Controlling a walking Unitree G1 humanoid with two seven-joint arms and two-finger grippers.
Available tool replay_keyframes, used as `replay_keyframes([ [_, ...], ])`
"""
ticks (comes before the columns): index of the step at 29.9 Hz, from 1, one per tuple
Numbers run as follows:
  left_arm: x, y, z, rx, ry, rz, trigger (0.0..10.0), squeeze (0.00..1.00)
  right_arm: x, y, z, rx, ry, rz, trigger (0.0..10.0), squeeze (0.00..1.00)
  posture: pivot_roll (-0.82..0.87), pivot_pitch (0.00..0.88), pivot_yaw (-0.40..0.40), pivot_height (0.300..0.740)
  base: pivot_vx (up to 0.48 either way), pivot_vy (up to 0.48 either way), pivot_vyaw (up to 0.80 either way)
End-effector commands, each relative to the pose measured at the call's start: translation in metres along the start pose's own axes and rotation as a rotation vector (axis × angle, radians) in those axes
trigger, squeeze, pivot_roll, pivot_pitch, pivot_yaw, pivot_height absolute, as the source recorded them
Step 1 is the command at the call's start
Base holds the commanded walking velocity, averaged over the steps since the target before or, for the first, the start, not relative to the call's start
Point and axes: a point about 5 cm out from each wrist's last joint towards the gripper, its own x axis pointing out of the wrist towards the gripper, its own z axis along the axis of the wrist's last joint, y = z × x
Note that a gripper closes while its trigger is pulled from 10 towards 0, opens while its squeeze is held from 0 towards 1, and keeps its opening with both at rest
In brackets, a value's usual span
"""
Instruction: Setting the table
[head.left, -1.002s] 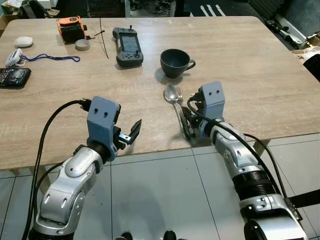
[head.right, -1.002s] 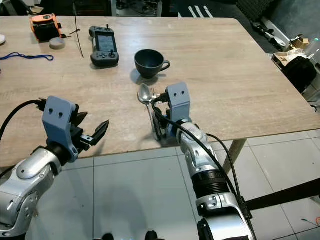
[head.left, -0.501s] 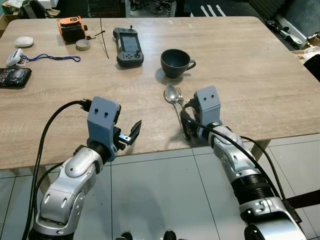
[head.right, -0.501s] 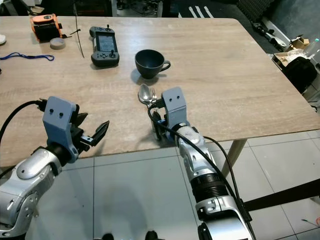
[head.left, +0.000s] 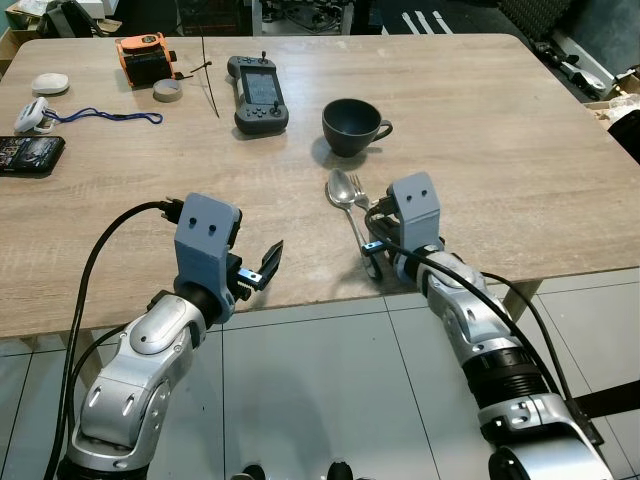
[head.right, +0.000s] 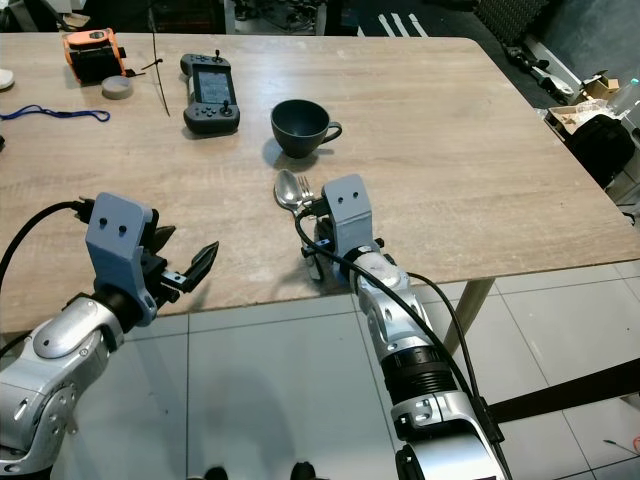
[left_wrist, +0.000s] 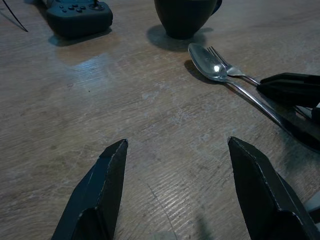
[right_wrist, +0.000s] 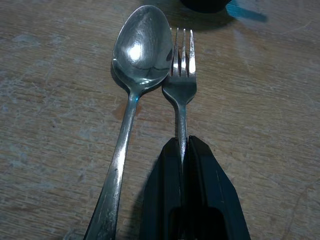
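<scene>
Clamping the fork (right_wrist: 182, 95), right fingers (right_wrist: 189, 195) rest on the wooden table (head.left: 480, 140) above grey floor tiles (head.left: 330, 390); left fingers (left_wrist: 112, 185) spread apart.

Spoon (right_wrist: 134, 75): shiny metal, lying flat on the wooden surface (head.left: 480, 150), centre frame, bowl toward the cup.
Fork (right_wrist: 182, 75): metal, just beside the spoon, parallel, handle pinched between black fingers (right_wrist: 200, 200).
Cup (head.left: 352, 125): dark, upright, above both.

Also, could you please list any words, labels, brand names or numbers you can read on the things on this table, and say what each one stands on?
None can be read.
Handheld controller: screen and buttons too small to read.
Orange device: no legible marking.
Phone: screen blurred.
Cup, spoon, fork: no markings visible.
</scene>
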Motion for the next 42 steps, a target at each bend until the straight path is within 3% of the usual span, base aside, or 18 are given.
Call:
replay_keyframes([
  [1, -0.004, -0.002, -0.002, -0.004, 0.009, -0.004, 10.0, 0.0, -0.004, -0.002, -0.02, 0.031, 0.077, 0.0, 0.0, 0.0, 0.1, 0.331, 0.012, 0.74, 0.0, 0.0, 0.0],
  [4, -0.003, -0.002, -0.002, -0.005, 0.008, -0.004, 10.0, 0.0, -0.004, -0.001, -0.01, 0.042, 0.021, 0.016, 0.0, 0.0, 0.1, 0.329, 0.011, 0.74, 0.0, 0.0, 0.0],
  [5, -0.003, -0.002, -0.002, -0.005, 0.007, -0.004, 10.0, 0.0, -0.004, -0.001, -0.004, 0.046, -0.006, 0.015, 4.0, 0.0, 0.1, 0.328, 0.011, 0.74, 0.0, 0.0, 0.0],
  [6, -0.003, -0.002, -0.002, -0.005, 0.006, -0.003, 10.0, 0.0, -0.004, 0.0, 0.004, 0.035, -0.022, 0.02, 10.0, 0.0, 0.1, 0.326, 0.01, 0.74, 0.0, 0.0, 0.0],
  [12, -0.003, -0.003, -0.002, -0.005, 0.004, -0.005, 10.0, 0.0, -0.002, -0.003, 0.003, -0.035, 0.064, 0.047, 10.0, 0.0, 0.09, 0.322, 0.001, 0.74, 0.0, 0.0, 0.0],
  [13, -0.003, -0.003, -0.002, -0.005, 0.004, -0.004, 10.0, 0.0, -0.002, -0.005, 0.0, -0.041, 0.085, 0.049, 10.0, 1.0, 0.09, 0.319, -0.005, 0.74, 0.0, 0.0, 0.0],
  [23, -0.004, -0.004, -0.003, -0.01, 0.002, 0.004, 10.0, 0.0, -0.005, -0.008, -0.011, -0.007, 0.163, 0.067, 10.0, 1.0, 0.08, 0.315, -0.021, 0.74, 0.0, 0.0, 0.0],
  [24, -0.004, -0.004, -0.003, -0.011, 0.001, 0.005, 10.0, 0.0, -0.005, -0.008, -0.012, -0.002, 0.178, 0.068, 10.0, 0.0, 0.08, 0.314, -0.024, 0.74, 0.0, 0.0, 0.0],
  [27, -0.005, -0.004, -0.004, -0.013, 0.0, 0.007, 10.0, 0.0, -0.006, -0.008, -0.015, 0.003, 0.21, 0.084, 10.0, 0.0, 0.08, 0.315, -0.031, 0.74, 0.0, 0.0, 0.0],
  [28, -0.005, -0.005, -0.004, -0.013, 0.0, 0.008, 10.0, 0.0, -0.007, -0.008, -0.016, 0.002, 0.22, 0.094, 8.3, 0.0, 0.08, 0.315, -0.032, 0.74, 0.0, 0.0, 0.0],
  [30, -0.005, -0.005, -0.004, -0.014, 0.001, 0.01, 10.0, 0.0, -0.01, -0.005, -0.02, 0.012, 0.243, 0.117, 2.3, 0.0, 0.07, 0.316, -0.034, 0.74, 0.0, 0.0, 0.0],
  [31, -0.005, -0.005, -0.004, -0.014, 0.001, 0.01, 10.0, 0.0, -0.01, -0.005, -0.02, 0.012, 0.243, 0.117, 2.3, 0.0, 0.07, 0.316, -0.034, 0.74, 0.0, 0.0, 0.0],
  [32, -0.006, -0.005, -0.005, -0.015, 0.002, 0.011, 10.0, 0.0, -0.011, -0.004, -0.022, 0.022, 0.254, 0.128, 0.0, 0.0, 0.07, 0.317, -0.034, 0.74, 0.0, 0.0, 0.0],
  [42, -0.006, -0.003, -0.004, -0.014, 0.002, 0.014, 10.0, 0.0, -0.014, 0.007, -0.032, 0.092, 0.279, 0.15, 0.0, 0.0, 0.08, 0.324, -0.023, 0.74, 0.0, 0.0, 0.0],
])
